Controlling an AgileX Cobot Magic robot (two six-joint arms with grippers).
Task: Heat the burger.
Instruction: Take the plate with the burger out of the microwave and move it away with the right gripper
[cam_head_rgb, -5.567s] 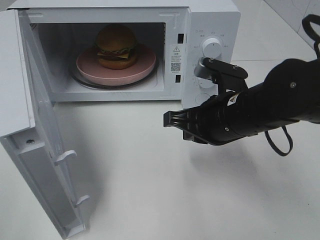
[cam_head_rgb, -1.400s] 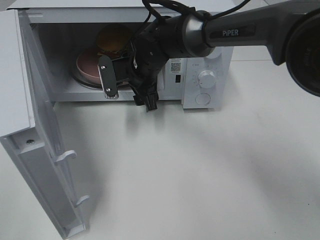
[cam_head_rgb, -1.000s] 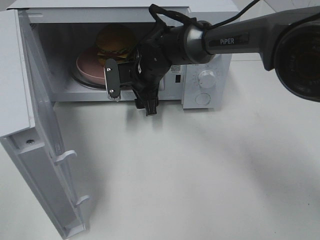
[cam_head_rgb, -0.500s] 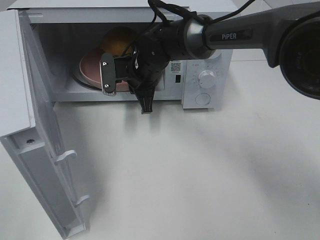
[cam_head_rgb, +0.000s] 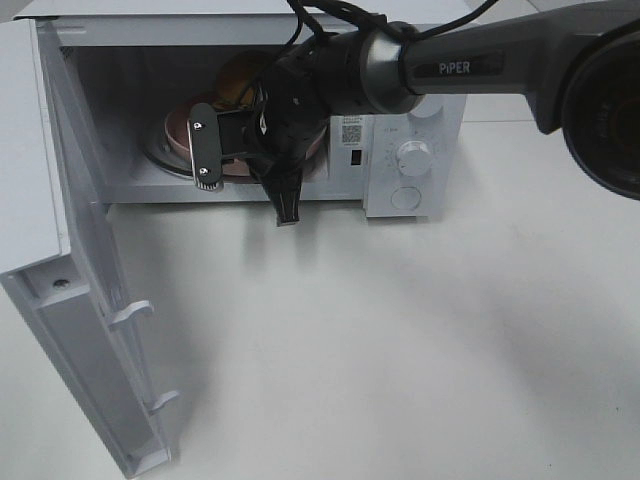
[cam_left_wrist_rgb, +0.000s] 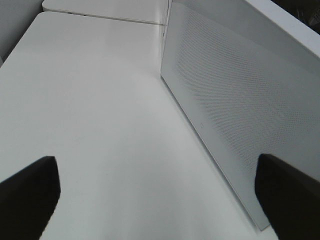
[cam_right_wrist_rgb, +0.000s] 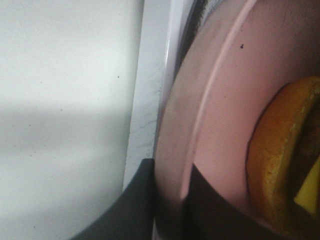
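Right gripper (cam_right_wrist_rgb: 167, 200) is being closed on the rim of the pink plate (cam_right_wrist_rgb: 220, 120) inside the open microwave (cam_head_rgb: 420, 110). Its door (cam_head_rgb: 80, 330) is being left wide open. Burger (cam_head_rgb: 240, 80) is being carried on that plate; heating is judged already done.
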